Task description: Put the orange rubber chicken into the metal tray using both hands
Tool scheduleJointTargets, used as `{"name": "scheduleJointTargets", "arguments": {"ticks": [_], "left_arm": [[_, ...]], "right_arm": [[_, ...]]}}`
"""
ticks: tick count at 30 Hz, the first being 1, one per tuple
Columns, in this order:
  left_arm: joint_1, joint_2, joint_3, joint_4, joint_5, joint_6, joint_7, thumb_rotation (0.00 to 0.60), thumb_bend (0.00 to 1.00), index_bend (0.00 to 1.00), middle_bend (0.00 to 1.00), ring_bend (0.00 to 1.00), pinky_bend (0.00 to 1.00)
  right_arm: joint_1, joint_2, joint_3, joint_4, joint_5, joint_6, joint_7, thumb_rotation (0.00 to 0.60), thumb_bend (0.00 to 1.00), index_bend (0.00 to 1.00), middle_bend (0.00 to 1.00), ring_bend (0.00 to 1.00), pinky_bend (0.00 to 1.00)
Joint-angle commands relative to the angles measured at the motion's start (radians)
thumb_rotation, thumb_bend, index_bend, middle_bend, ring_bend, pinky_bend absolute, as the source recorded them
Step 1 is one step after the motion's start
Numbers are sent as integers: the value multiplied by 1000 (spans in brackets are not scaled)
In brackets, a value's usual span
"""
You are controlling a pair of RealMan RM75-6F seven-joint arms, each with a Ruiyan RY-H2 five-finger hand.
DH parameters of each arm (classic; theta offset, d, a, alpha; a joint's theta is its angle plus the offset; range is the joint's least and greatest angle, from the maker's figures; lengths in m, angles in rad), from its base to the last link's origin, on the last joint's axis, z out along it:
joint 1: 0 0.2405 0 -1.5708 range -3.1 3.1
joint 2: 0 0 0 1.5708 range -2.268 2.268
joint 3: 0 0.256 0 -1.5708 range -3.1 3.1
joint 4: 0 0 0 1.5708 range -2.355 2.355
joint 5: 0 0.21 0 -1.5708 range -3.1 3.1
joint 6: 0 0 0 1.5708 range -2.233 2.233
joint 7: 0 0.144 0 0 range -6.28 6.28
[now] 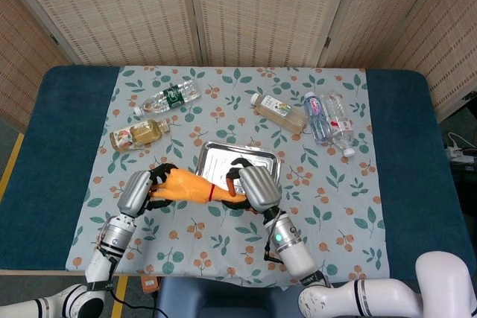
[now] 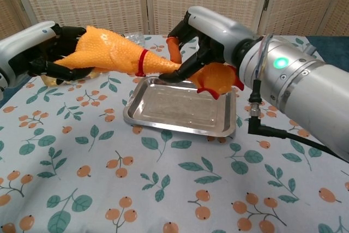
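Observation:
The orange rubber chicken [image 2: 117,53] [image 1: 186,187], with a red band at its neck, hangs in the air between my two hands. My left hand [image 2: 46,50] [image 1: 141,188] grips its fat body end, left of the tray. My right hand [image 2: 210,39] [image 1: 253,186] holds its neck and head end above the metal tray [image 2: 180,118] [image 1: 246,156]. The tray is shiny, rectangular and holds nothing. The chicken's head dangles just by my right hand.
Several bottles lie on the floral cloth behind the tray: a green-labelled one [image 1: 168,97], an amber one [image 1: 139,135], a juice bottle [image 1: 279,111] and two water bottles [image 1: 328,122]. Dark blue table edges flank the cloth.

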State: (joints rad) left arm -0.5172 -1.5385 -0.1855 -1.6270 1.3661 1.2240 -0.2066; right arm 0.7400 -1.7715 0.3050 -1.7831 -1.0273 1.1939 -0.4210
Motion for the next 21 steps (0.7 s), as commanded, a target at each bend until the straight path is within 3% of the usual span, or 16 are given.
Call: {"name": "scheduleJointTargets", "arguments": {"ticks": [1,2,3,4,6,7,8,10,21], "left_arm": [[2,3,11,-14,4,-6,17,600,744,902,904,840,992],[-1,13,18,-21,8,-18,21,600,714,881,888,814,961],[-5,23,29,-21,17,-33,29,600,633,730,794,703,846],[-12,42,46,-27,20,-65,33,600,569,523,639,549,707],[-38,106,69,-73,-5,-172,14,600,456,94,194,156,345],[-47,128,68,-88,-13,-201,-1,600,431,11,58,44,224],[-54,145,65,-96,-11,-216,-18,600,411,0,0,0,133],[-55,155,63,-97,7,-213,-44,600,368,0,0,0,60],[-50,205,41,-74,80,-150,-132,600,325,0,0,0,9]], "right_arm": [[2,-1,-3,-3,2,0,-6,600,303,927,581,697,978],[2,-1,-4,-5,2,1,-9,600,303,927,581,697,978],[2,-1,-4,-7,2,4,-11,600,303,927,581,697,978],[2,-1,-3,-8,1,6,-13,600,303,927,581,697,978],[2,-2,-2,-10,-3,14,-17,600,303,927,581,696,978],[2,-2,-2,-12,-3,17,-19,600,303,927,581,696,978],[1,-1,-1,-14,-2,19,-22,600,303,927,581,697,978],[0,2,-1,-16,-1,24,-28,600,304,927,581,697,978],[-7,42,-2,-28,21,28,-58,600,304,927,581,697,978]]}}
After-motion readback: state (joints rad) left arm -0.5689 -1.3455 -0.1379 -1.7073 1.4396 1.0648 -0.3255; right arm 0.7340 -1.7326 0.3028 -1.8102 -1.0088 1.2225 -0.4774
